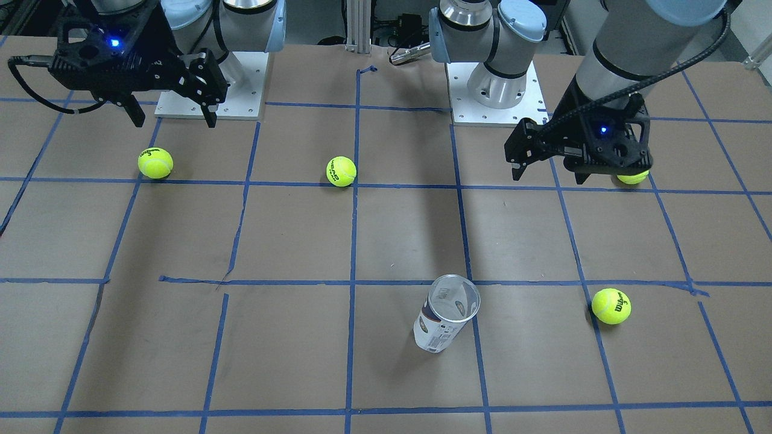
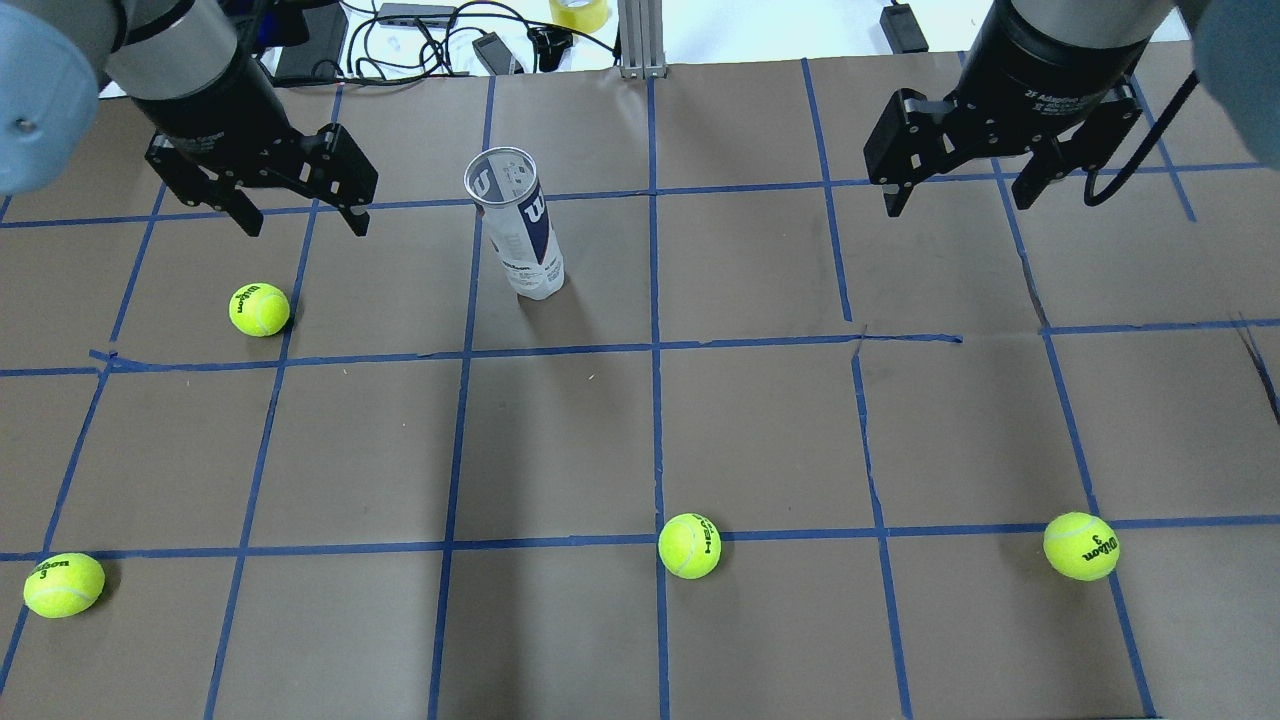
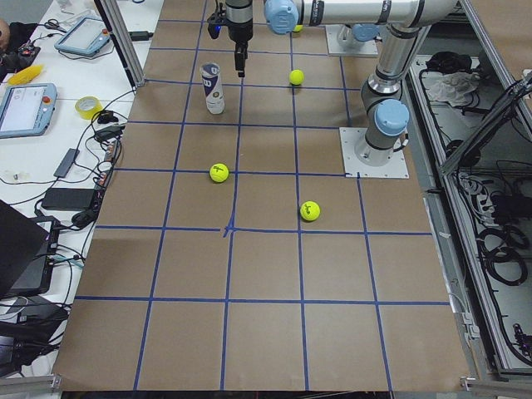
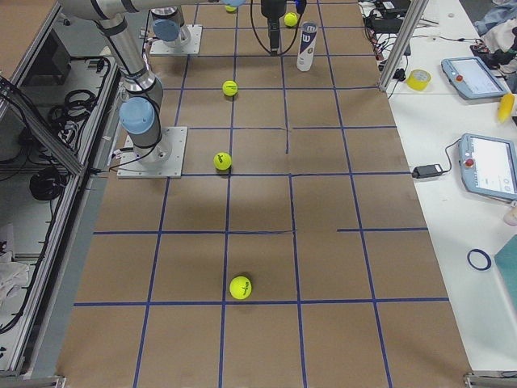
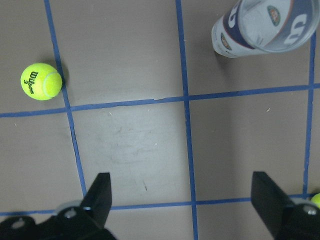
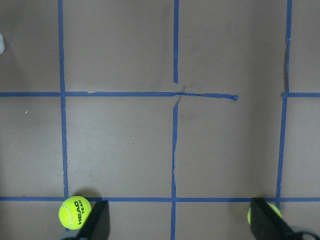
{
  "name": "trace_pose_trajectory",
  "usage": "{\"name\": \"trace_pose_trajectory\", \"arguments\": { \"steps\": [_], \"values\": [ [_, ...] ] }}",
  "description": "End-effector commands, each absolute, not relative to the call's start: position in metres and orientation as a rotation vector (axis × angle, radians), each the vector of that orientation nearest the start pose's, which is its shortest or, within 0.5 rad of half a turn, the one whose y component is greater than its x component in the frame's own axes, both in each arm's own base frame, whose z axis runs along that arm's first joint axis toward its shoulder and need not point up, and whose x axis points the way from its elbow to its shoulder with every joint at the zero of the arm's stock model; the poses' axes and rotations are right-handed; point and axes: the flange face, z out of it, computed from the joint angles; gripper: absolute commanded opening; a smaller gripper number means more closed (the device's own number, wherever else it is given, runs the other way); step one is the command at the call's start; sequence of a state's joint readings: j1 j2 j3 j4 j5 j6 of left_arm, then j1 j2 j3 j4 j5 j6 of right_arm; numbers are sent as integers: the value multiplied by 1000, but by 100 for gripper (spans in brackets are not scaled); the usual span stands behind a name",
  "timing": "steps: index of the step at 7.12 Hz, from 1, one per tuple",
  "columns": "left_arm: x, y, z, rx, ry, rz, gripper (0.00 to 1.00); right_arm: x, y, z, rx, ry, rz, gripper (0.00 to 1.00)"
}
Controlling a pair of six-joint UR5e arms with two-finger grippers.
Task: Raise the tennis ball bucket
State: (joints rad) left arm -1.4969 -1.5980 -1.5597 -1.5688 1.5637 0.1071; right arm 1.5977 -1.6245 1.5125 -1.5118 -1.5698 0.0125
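We are seeing the Wilson tennis ball can [image 2: 520, 240] standing upright, just centreward of our left arm's [image 2: 200, 100] spread, empty jaws; the right arm's [image 2: 1050, 70] jaws, farther off, are gaping too.

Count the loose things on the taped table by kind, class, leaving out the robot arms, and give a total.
Yellow-green tennis balls: 5
Clear tennis ball can, standing open-topped: 1
Total: 6
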Motion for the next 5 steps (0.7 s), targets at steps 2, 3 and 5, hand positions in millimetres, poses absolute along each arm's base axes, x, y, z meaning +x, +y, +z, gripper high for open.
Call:
{"name": "trace_pose_trajectory", "arguments": {
  "steps": [2, 3, 5],
  "values": [
    [-88, -472, 476, -15, 3159, 32, 100, 146, -468, 537, -24, 3138, -84, 100],
    [-88, -468, 479, -17, 3157, 29, 100, 146, -468, 537, -26, 3139, -84, 100],
    [-88, -460, 486, -12, 3146, 24, 100, 146, -468, 537, -27, 3138, -84, 100]
  ]
}}
